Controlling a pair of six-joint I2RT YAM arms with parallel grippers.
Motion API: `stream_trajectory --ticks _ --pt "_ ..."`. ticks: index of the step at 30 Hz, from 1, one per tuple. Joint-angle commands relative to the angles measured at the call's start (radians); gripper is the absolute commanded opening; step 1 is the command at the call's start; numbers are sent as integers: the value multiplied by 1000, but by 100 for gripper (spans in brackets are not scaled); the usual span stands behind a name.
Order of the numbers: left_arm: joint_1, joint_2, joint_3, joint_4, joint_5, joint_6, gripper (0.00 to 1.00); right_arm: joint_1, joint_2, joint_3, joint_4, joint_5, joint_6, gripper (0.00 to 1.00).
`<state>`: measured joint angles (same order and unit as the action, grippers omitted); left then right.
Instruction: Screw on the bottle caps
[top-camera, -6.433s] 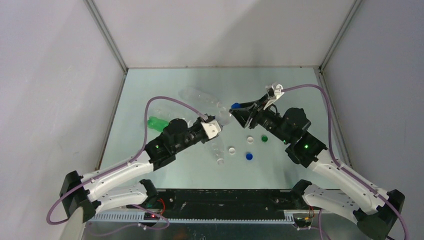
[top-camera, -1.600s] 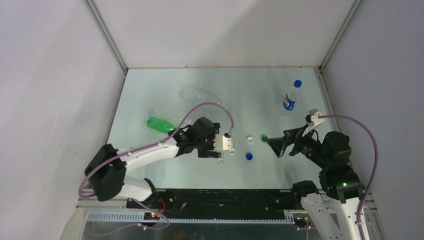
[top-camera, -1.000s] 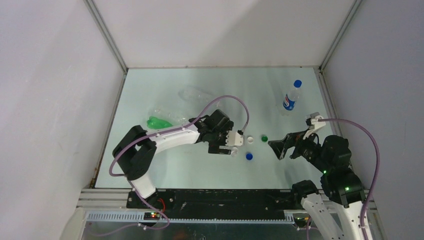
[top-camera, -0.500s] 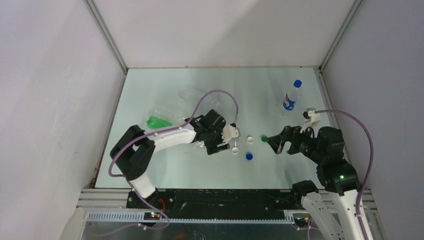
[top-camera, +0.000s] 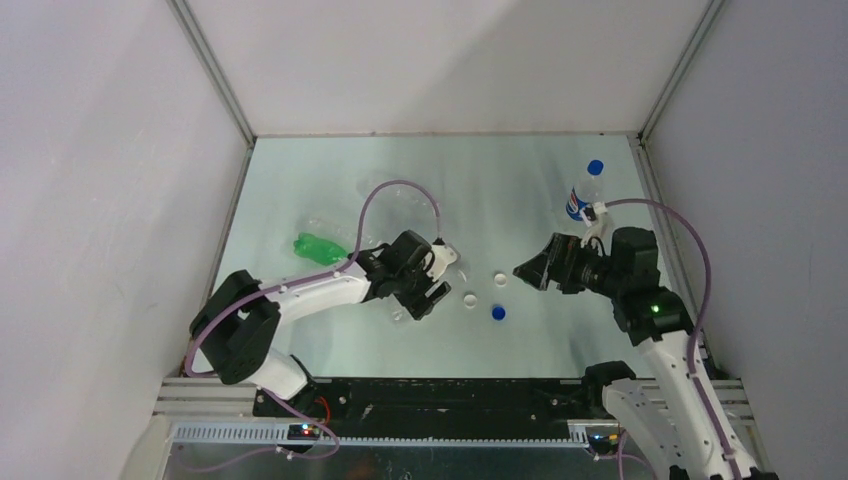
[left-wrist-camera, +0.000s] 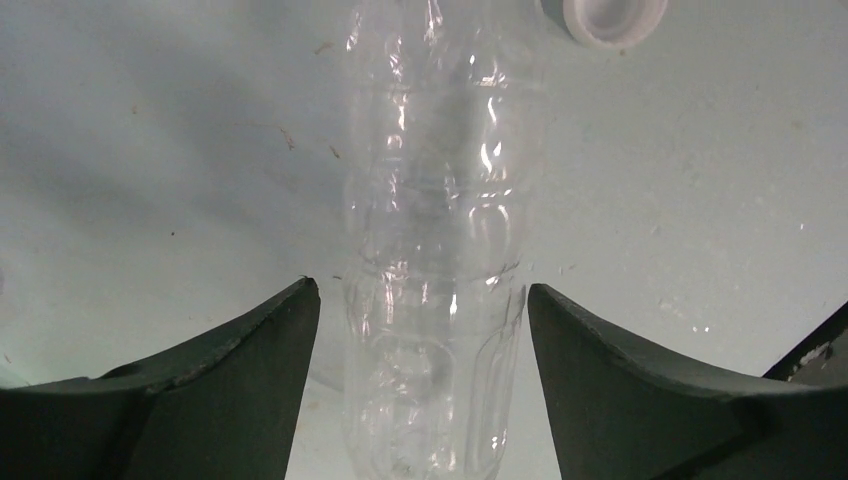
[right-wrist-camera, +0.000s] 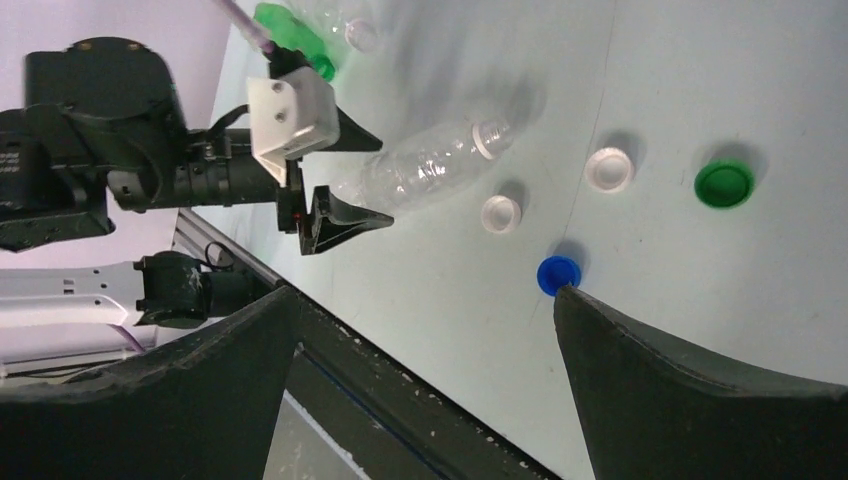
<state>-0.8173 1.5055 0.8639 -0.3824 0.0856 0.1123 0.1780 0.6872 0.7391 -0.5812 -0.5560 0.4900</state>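
A clear bottle (left-wrist-camera: 435, 250) lies on its side with no cap on, its neck (right-wrist-camera: 490, 135) pointing past two white caps (right-wrist-camera: 501, 214) (right-wrist-camera: 609, 169). My left gripper (top-camera: 428, 283) is open around the bottle's lower body, one finger (left-wrist-camera: 600, 380) on each side. A blue cap (right-wrist-camera: 558, 274) and a green cap (right-wrist-camera: 724, 185) lie loose to the right. My right gripper (top-camera: 522, 272) hangs open and empty above the green cap, hiding it in the top view.
A Pepsi-labelled bottle (top-camera: 578, 200) stands upright at the back right with a blue cap (top-camera: 596, 167) on. A green bottle (top-camera: 318, 247) and two clear bottles (top-camera: 395, 187) (top-camera: 330, 225) lie at the back left. Side walls enclose the table.
My left gripper has opened around the clear bottle and drawn back a little to the left. My right arm has swung over the green cap.
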Motion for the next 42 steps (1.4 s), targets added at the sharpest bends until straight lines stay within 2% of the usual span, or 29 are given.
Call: stream_trajectory --ticks 1,7,10,17,26,31,35,42 --pt "3 -17 3 68 -37 -89 83 13 63 -15 76 -6 33 99" --pt "3 22 4 85 -35 -103 84 125 146 0 -18 244 -7 99" --pt "3 54 16 84 -30 -104 83 184 188 2 -38 304 -23 99" --pt "3 120 54 59 -43 -93 76 286 289 39 -76 496 -17 99" --pt "3 83 10 78 -44 -84 63 316 458 89 -111 551 8 99" --pt "3 78 2 68 -69 -104 62 324 497 100 -107 612 10 99" --pt "4 84 10 49 -82 -129 65 324 568 128 -104 605 10 99" --pt "3 77 5 44 -120 -165 85 351 666 135 -53 567 51 99"
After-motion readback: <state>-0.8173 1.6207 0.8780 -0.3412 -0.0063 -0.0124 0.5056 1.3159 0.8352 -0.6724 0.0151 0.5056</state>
